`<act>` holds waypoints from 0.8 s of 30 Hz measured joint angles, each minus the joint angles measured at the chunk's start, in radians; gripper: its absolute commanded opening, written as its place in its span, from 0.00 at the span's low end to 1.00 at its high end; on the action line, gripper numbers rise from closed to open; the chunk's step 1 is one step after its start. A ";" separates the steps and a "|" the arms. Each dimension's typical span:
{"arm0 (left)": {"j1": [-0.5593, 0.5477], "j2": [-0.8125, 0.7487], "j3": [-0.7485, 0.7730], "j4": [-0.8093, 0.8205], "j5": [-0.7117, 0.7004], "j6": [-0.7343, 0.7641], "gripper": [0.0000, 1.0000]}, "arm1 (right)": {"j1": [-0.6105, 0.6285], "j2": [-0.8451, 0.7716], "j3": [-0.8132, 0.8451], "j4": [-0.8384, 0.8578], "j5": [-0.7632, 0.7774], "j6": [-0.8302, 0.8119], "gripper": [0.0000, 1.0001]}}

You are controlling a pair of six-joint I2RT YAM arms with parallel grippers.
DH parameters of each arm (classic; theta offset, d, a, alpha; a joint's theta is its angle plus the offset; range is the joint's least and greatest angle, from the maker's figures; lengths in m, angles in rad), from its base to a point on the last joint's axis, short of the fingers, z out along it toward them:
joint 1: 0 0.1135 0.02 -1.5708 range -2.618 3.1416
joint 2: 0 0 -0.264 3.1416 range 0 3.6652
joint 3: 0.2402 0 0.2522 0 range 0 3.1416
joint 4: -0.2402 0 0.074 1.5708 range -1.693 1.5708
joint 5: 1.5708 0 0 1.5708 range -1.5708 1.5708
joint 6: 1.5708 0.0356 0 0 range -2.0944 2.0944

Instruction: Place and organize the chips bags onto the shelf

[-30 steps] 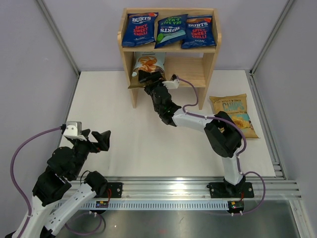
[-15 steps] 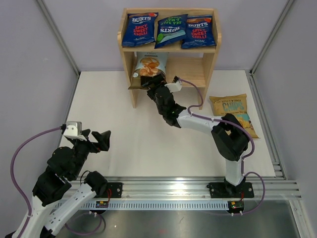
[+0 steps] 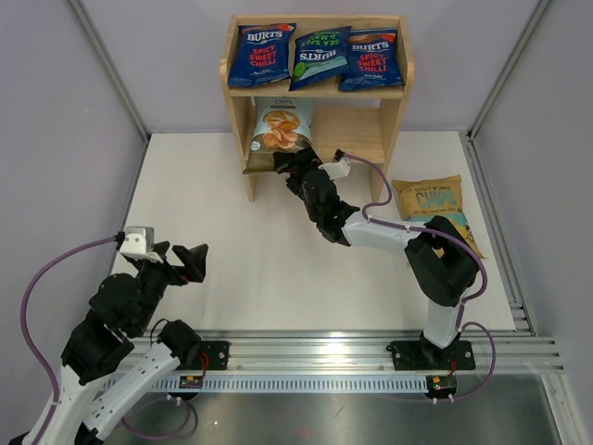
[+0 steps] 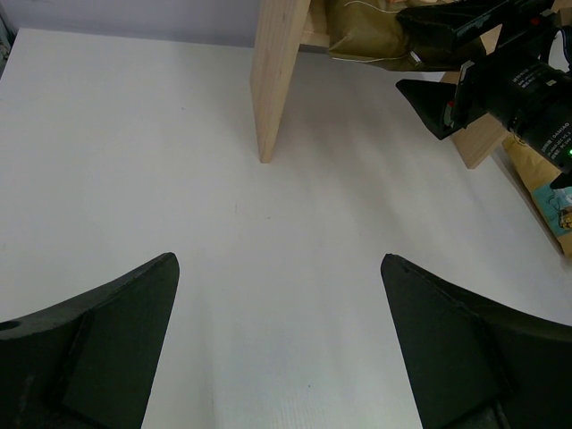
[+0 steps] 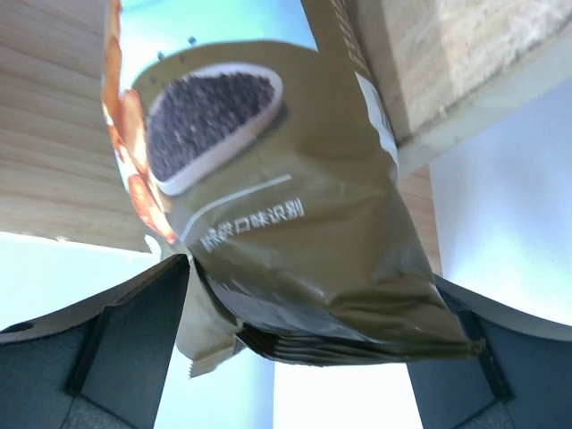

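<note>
1. White table [image 3: 232,241] fills the scene, with pale grey walls [image 3: 56,83] on the left, right and far sides and a metal rail [image 3: 371,348] along the near edge.
2. A wooden shelf [image 3: 394,120] with two levels stands at the far edge of the table, about the middle.
3. Three bags lie flat side by side on the top level: the left blue bag [image 3: 261,54] with red print, the middle blue bag [image 3: 321,56] with green print, and the right blue bag [image 3: 372,58] with red print.
4. The middle blue bag overlaps the edges of the two beside it.
5. A pale bag [image 3: 281,130] lies on the left part of the lower level, and its near end hangs over the front edge of the board.
6. The right gripper [image 3: 295,163] sits just near of that overhanging end, its arm reaching far and left across the table.
7. In the right wrist view its fingers [image 5: 125,340] stand wide apart with the tan end of the pale bag between them; whether they touch the bag cannot be told.
8. A yellow bag [image 3: 434,213] lies flat on the table, right of the shelf and partly behind the right arm.
9. The left gripper [image 3: 176,255] hangs over the near left of the table, fingers spread wide with nothing between them, well apart from every bag.
</note>
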 measured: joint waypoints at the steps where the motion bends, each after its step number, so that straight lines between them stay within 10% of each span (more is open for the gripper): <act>1: 0.000 0.002 0.000 0.000 0.000 0.000 0.99 | -0.002 -0.001 -0.002 0.006 0.000 -0.001 0.94; 12: 0.000 0.008 0.000 0.000 0.003 0.000 0.99 | -0.006 -0.012 -0.027 0.093 -0.055 -0.002 0.60; 24: 0.000 0.011 0.000 0.000 0.003 0.001 0.99 | -0.026 0.023 0.046 0.099 -0.112 0.005 0.49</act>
